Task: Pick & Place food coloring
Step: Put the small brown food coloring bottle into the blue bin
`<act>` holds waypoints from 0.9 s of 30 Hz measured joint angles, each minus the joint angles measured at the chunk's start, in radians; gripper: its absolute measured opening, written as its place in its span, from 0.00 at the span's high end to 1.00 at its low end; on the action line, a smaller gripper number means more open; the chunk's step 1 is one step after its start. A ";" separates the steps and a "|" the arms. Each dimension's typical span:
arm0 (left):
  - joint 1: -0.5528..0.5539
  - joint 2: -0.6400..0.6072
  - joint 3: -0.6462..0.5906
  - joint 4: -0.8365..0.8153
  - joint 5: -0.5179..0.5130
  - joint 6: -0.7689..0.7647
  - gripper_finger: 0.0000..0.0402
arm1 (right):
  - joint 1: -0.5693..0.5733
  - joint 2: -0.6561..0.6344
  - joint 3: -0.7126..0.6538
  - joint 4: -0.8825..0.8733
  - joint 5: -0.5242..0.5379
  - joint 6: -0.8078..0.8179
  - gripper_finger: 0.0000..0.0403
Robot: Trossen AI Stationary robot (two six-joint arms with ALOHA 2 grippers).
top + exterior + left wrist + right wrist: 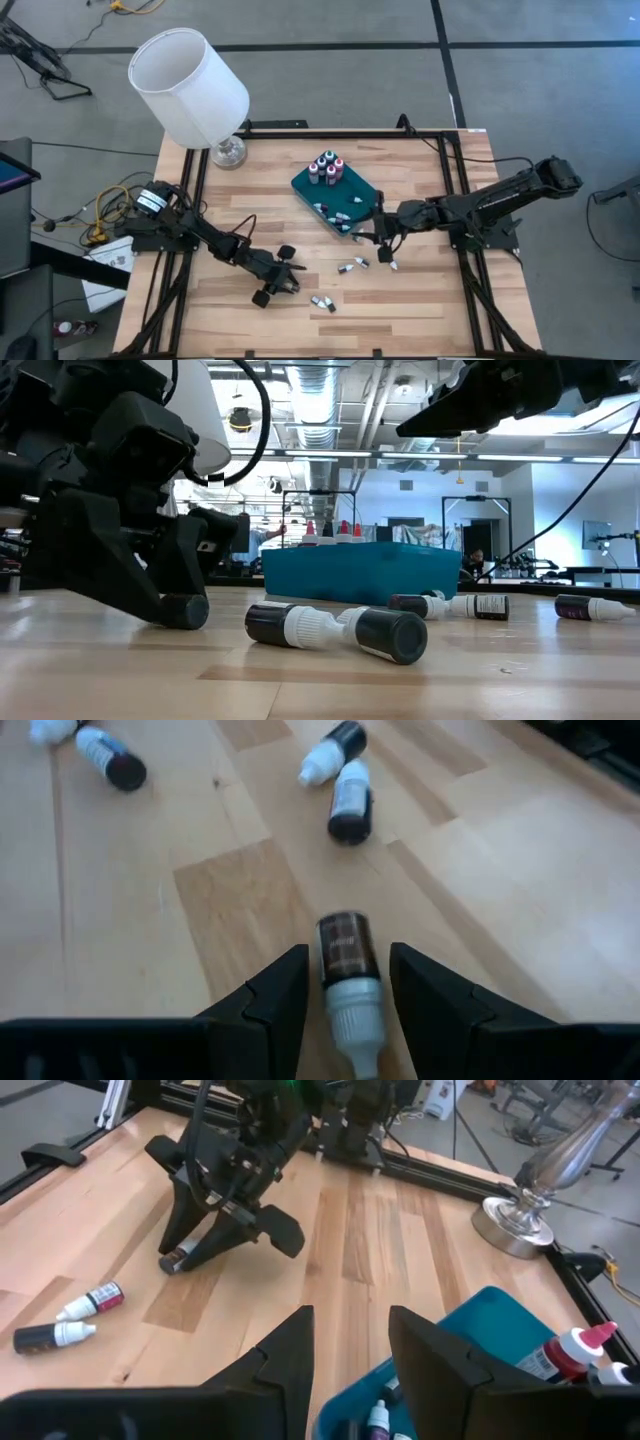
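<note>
On the table [420, 300], left end effector [347, 988] straddles a bottle [347, 965], fingers apart; right end effector [350, 1342] likewise parted.

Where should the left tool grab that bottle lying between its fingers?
Grip the bottle by its dark body, coming down from above. It lies flat on the wood between the open fingers of the left tool, and its whitish cap tapers.

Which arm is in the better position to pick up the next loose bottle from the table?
The left. The left gripper is low over the wood, open, with a bottle lying between its fingers. The right gripper is open near the teal tray, holding nothing.
</note>
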 joint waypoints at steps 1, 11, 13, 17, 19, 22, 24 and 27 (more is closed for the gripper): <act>0.000 0.000 0.000 -0.007 -0.003 -0.004 0.66 | 0.000 0.000 0.000 0.000 0.000 0.000 0.70; 0.000 0.000 0.000 -0.013 -0.052 -0.010 0.66 | 0.000 0.000 0.000 0.000 0.000 0.008 0.70; 0.000 0.000 0.000 -0.013 -0.055 -0.010 0.66 | 0.000 0.000 0.000 0.000 0.000 0.009 0.70; 0.000 0.000 0.000 -0.013 -0.055 -0.014 0.66 | 0.000 0.000 0.000 0.000 0.000 0.009 0.70; 0.000 0.000 0.000 -0.013 -0.055 -0.017 0.66 | 0.000 0.000 0.000 0.000 0.000 0.009 0.70; 0.000 0.000 0.000 -0.013 -0.055 -0.018 0.66 | 0.000 0.000 0.000 0.000 0.000 0.009 0.70; 0.000 0.000 0.000 -0.013 -0.055 -0.018 0.66 | 0.000 0.000 0.000 0.000 0.000 0.009 0.70; 0.000 0.000 0.000 -0.013 -0.054 -0.018 0.66 | 0.000 0.001 0.000 0.000 -0.001 0.009 0.70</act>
